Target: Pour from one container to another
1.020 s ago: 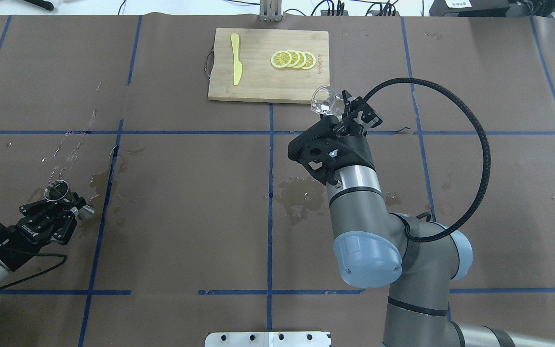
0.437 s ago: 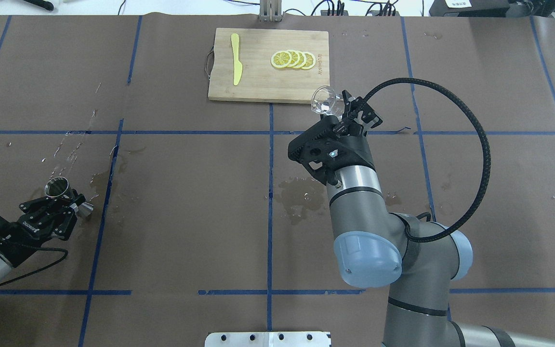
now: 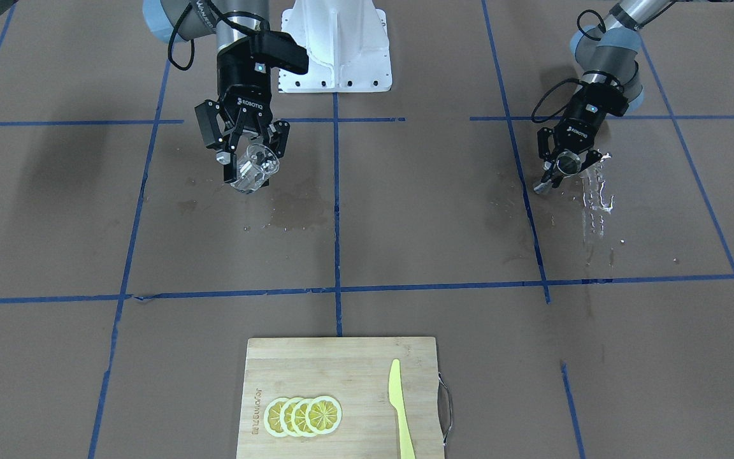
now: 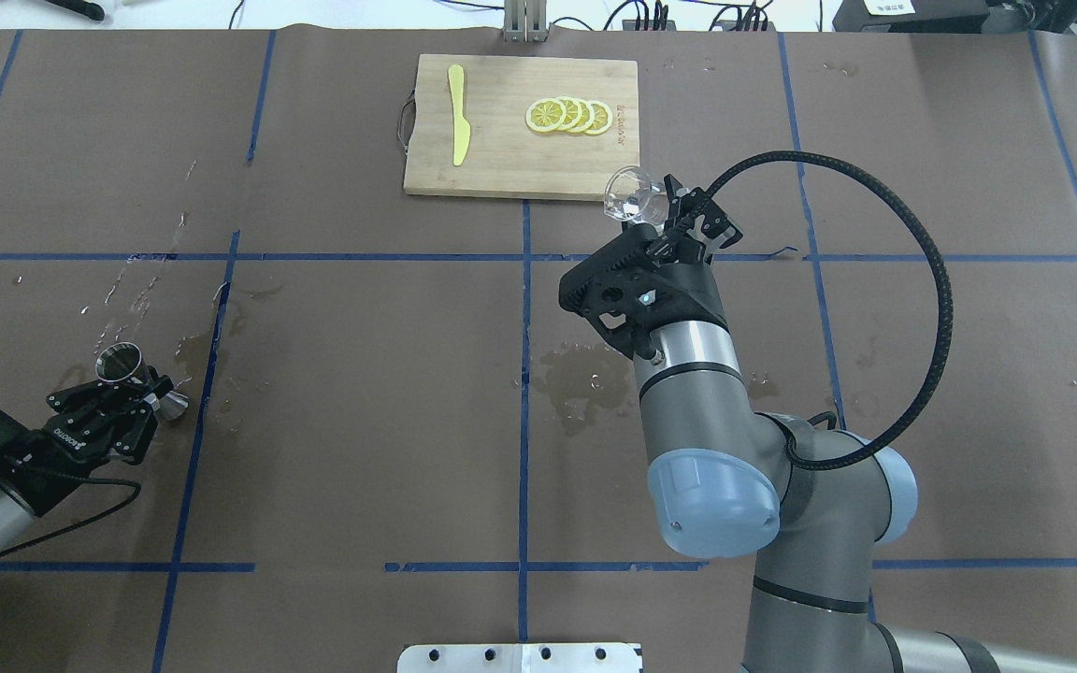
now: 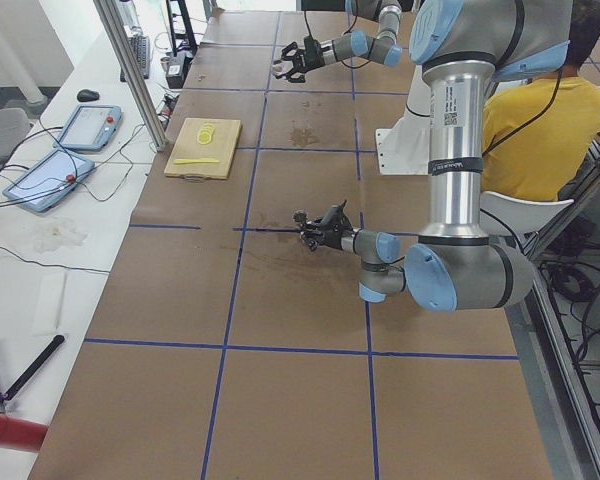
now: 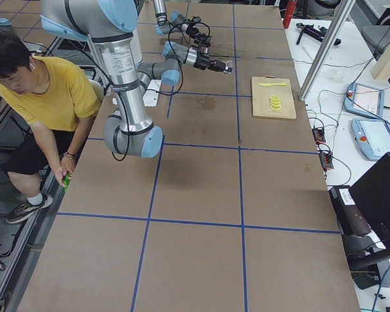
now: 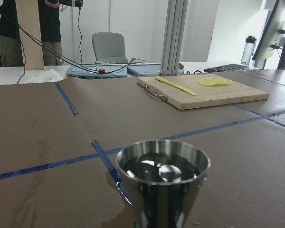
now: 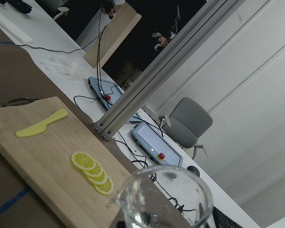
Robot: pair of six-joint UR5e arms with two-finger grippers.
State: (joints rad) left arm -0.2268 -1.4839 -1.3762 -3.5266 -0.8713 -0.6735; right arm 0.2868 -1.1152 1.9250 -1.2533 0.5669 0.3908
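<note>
Near the left edge of the table [image 4: 361,308], the left gripper [image 4: 135,390] is closed on the metal jigger [image 4: 118,364], by a wet patch [image 4: 191,349]. Closer to the far edge, the right gripper [image 4: 658,213] is closed on the glass cup [image 4: 630,193], tipped and held up near the cutting board [image 4: 501,159] with 4 lemon slices [image 4: 568,115].

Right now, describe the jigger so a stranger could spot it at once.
Start at the brown table with its blue tape grid and go to the robot's left side. There the left gripper is shut on the jigger, beside wet splashes. It is silvery steel and hourglass-shaped, unlike the clear glass cup in the right gripper.
</note>
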